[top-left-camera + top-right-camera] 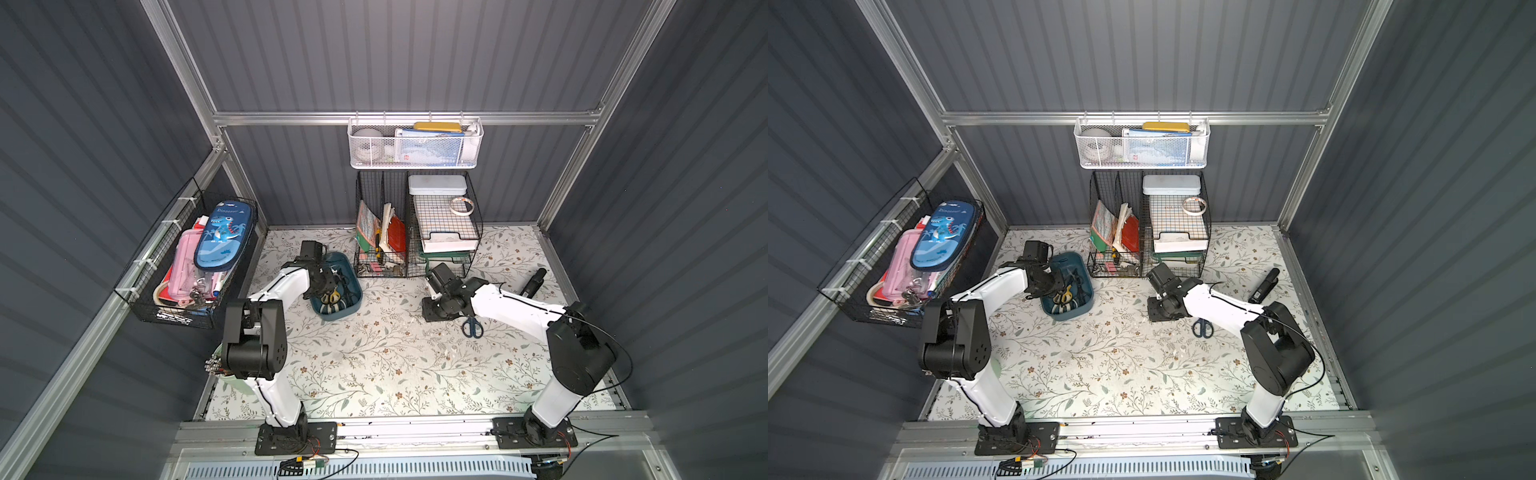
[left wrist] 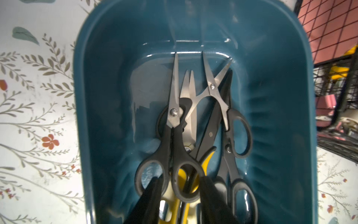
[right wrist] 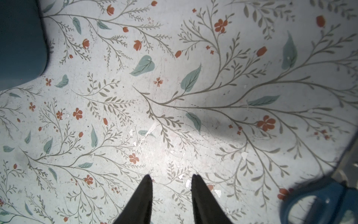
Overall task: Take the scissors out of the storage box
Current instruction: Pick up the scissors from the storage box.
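The teal storage box (image 1: 337,314) (image 1: 1068,314) stands on the floral mat at the back left. Several scissors lie in the box (image 2: 271,77). A black-handled pair (image 2: 173,116) lies on top, over a yellow-and-black pair (image 2: 208,157) and a small black pair (image 2: 240,131). My left gripper (image 2: 178,179) (image 1: 332,286) reaches into the box. One finger is inside the top pair's handle loop, the other presses the outside of the second loop. A blue-handled pair (image 1: 472,326) (image 3: 317,201) lies on the mat. My right gripper (image 3: 171,177) (image 1: 432,313) hangs open beside it, holding nothing.
Black wire baskets (image 1: 415,232) with papers stand to the right of the box, under a white mesh basket (image 1: 415,145) on the rail. Another wire basket (image 1: 195,266) hangs on the left wall. A black tool (image 1: 534,282) lies at the right.
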### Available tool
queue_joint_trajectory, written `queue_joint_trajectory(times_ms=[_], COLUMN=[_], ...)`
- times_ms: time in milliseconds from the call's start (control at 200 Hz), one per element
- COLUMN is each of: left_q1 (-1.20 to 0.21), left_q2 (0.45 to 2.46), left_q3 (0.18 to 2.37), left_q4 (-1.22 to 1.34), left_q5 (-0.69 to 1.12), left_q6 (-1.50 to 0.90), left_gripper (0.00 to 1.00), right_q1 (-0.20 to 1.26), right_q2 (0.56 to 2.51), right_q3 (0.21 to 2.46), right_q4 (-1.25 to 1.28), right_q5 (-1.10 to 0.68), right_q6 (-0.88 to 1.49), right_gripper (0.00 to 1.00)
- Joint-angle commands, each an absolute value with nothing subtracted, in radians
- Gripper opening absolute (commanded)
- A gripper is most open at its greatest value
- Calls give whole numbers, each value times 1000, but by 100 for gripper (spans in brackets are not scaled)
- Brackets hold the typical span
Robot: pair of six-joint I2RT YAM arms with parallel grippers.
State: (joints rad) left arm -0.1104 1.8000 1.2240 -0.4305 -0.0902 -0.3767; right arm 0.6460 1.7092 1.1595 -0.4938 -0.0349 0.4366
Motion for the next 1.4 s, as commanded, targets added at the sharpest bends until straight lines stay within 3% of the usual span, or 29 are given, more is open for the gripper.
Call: queue_joint_trajectory(times_ms=[0,280,500,620,1061,1261,1396], left_q1=[-106,-106,-101,-101,-122,-272,-353], left_q2=[1841,1892,1924,1894,1680,1579,1482], left_q3=[1215,1194,1197,1207,1222,1184,1060], left_q4=[-444,-424,-401,-393,-407,-367,-177], left_q5=[-84,-86,-58,-54,-5,30,163], left_q6=[-362,-373,-382,-381,-262,-247,-255], left_gripper=[36,29,7,0,0,0,0], right_q1=[652,652,652,652,653,642,624], right_q2=[1719,1718,1721,1716,1720,1698,1666], right_q3=[1179,1183,1193,1200,1275,1347,1352], right_q4=[-500,-503,-506,-513,-494,-460,-399], right_q5=[-40,-28,-32,-31,-72,-124,-156], right_q6=[436,434,431,427,429,458,488], right_gripper=[38,38,38,38,38,41,41])
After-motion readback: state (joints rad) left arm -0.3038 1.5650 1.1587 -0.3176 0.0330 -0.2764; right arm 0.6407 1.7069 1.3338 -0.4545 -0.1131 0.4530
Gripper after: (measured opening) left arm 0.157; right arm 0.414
